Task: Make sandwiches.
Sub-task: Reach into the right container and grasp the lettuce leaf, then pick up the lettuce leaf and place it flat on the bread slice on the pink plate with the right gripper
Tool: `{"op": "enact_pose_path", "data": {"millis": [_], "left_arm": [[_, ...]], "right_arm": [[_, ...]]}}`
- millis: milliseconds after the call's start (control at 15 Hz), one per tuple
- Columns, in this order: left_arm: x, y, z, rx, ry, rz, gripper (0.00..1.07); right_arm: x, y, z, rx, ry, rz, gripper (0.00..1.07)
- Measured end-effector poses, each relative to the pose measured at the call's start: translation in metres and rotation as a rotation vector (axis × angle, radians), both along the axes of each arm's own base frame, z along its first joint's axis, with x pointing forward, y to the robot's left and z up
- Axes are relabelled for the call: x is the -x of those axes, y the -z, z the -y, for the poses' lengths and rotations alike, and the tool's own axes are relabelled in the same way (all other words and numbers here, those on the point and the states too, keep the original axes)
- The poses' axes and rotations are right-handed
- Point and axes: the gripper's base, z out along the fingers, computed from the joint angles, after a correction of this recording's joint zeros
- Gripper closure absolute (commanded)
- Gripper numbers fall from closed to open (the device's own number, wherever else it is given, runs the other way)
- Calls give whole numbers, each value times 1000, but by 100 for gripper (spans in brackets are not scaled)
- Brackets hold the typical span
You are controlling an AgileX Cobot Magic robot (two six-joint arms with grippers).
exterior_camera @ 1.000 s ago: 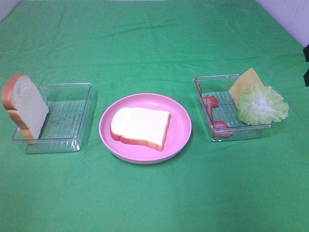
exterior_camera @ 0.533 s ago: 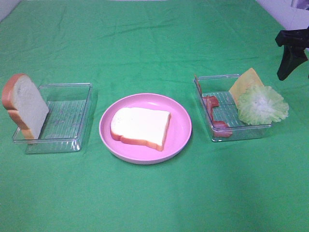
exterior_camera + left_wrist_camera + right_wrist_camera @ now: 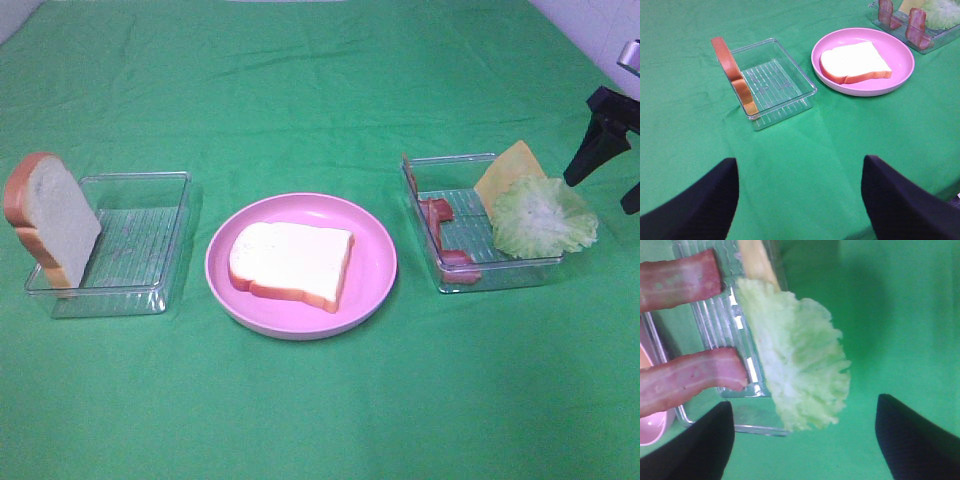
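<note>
One white bread slice lies flat on the round pink plate at the middle. A second bread slice stands leaning at the left end of a clear tray. Another clear tray on the right holds bacon strips, a cheese slice and pale green lettuce. My right gripper is open and empty, just right of the lettuce. In the right wrist view the lettuce lies between the open fingers, with bacon beside it. My left gripper is open and empty, back from the bread tray.
A green cloth covers the table. The pink plate and the bacon tray lie beyond the left gripper. A white wall shows at the back right corner.
My right gripper has come into view from the right edge and has moved down toward the lettuce side of the right tray. The food has not moved.
</note>
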Motion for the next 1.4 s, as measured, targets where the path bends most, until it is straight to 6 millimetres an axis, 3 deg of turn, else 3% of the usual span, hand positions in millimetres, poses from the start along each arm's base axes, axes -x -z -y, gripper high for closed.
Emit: {"op": "enact_pose_path", "data": {"millis": [267,667,867,1133,1200,1267,1400], "left_arm": [[0,0,0,-1,-1,0,39],[0,0,0,-2,1,3,39],[0,0,0,-5,-1,4,39],[0,0,-1,-8,-4,6,39],[0,0,-1,-8,-4,6,39],[0,0,-1,-8,-4,6,39],[0,0,-1,-9,-3,6,39]], "right_arm": [[-5,23,0,-85,-40,-7,33],[-7,32,-1,-110,-58,0,34],[-7,32,-1,-110,-58,0,43],[-7,32,-5,-162,-87,5,45],[-8,30,-8,-203,-96,23,53],[-8,30,-8,-203,-96,23,53],[-8,29,-8,-207,-103,27,64]]}}
